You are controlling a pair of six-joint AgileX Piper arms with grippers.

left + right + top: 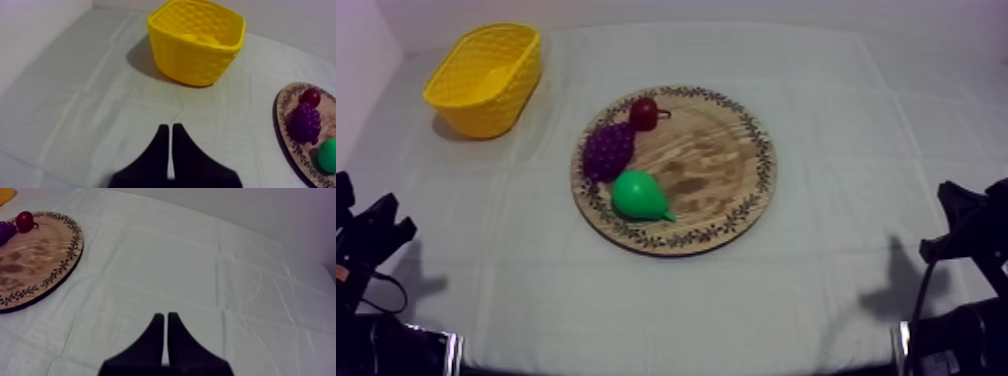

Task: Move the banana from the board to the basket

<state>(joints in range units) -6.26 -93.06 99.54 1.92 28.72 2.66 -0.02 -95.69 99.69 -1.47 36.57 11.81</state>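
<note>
Judged all but done, going by how things lie now. At the desk's near left edge, left gripper [167, 127] shut to a narrow black wedge, holding nothing, poised above bare cloth and facing the yellow basket [192, 60]. In the far left corner, that basket upright, and inside it, against the far wall, a smooth pale-yellow curved shape, taken for the banana [200, 37]; hard to be sure, with fruit and basket so close in colour. At the middle of the desk, wooden board [706, 170] carrying just three fruits along its left side: small red fruit [644, 113] farthest, bunch of grapes [608, 150] just beside it, pear [639, 195] nearest. At the near right edge, right gripper [163, 316] likewise closed to a thin wedge, empty, over cloth apart from the board. Seemingly nothing left beyond confirming the banana in the basket.

Basket of moulded plastic, honeycomb weave in relief on the walls, rounded rim, flaring upward. Desk [836, 120] under grey-white matt cloth, faintly creased in fold lines. Board round and flat, pale grain with darker patches, ringed by a dark leafy pattern. Grapes a knobbly purple cluster; red fruit glossy, round, short-stemmed; pear smooth, bright green, tapering to a point.
</note>
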